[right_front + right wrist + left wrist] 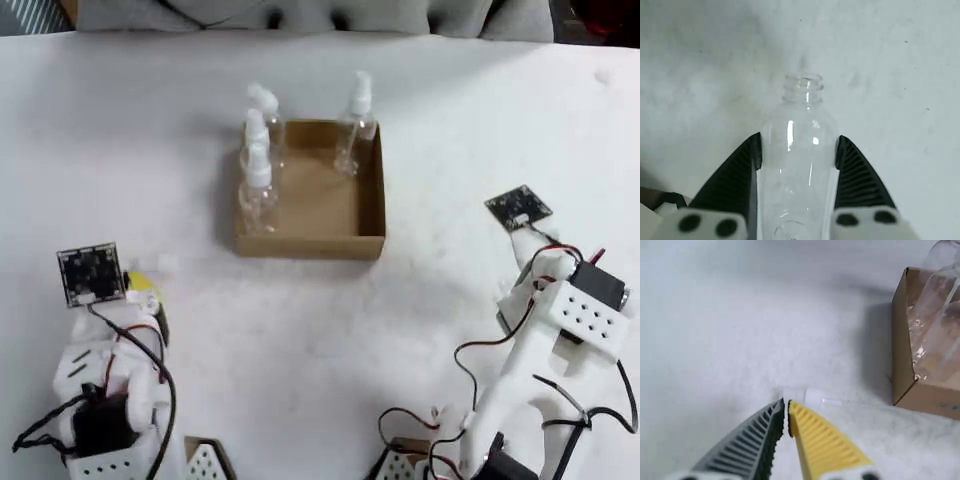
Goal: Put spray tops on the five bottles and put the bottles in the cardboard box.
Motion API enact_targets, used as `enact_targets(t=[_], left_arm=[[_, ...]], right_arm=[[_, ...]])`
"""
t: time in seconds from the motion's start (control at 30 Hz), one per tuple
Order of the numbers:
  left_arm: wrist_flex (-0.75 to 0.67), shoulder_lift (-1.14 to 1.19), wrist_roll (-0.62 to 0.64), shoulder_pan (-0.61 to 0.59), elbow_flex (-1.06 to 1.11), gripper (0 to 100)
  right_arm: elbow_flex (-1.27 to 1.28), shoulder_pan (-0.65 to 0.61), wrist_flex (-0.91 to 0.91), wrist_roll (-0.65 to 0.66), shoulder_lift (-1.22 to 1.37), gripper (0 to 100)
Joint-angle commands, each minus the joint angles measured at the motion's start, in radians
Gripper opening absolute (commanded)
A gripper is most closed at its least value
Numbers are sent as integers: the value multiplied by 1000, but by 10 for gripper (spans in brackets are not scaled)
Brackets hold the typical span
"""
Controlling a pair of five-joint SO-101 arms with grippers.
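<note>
A clear bottle (797, 165) with an open neck and no top lies between the black fingers of my right gripper (799, 142), which is shut on its body just above the white table. My left gripper (786, 407), with one grey and one yellow finger, is shut on a white spray top (807, 397) at its tips, low over the table. The top's thin tube points toward the cardboard box (900, 340). In the high view the box (310, 243) sits at the table's middle. Several bottles with spray tops (258, 180) stand inside it.
The left arm (100, 400) is at the near left of the table and the right arm (560, 320) at the near right, each with loose cables. White table (320, 340) lies between them and the box. A grey cushioned edge runs along the far side.
</note>
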Motion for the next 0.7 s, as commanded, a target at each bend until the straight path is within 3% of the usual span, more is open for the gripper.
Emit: enact_targets(t=[0.0, 0.23, 0.67], left_arm=[[2, 177, 6, -5, -146, 20], [-2, 659, 29, -4, -428, 20], [-8, 1270, 328, -12, -672, 31]], right_arm=[[-11, 12, -22, 17, -35, 16], [-12, -16, -22, 17, -35, 16], [-11, -15, -22, 18, -35, 16]])
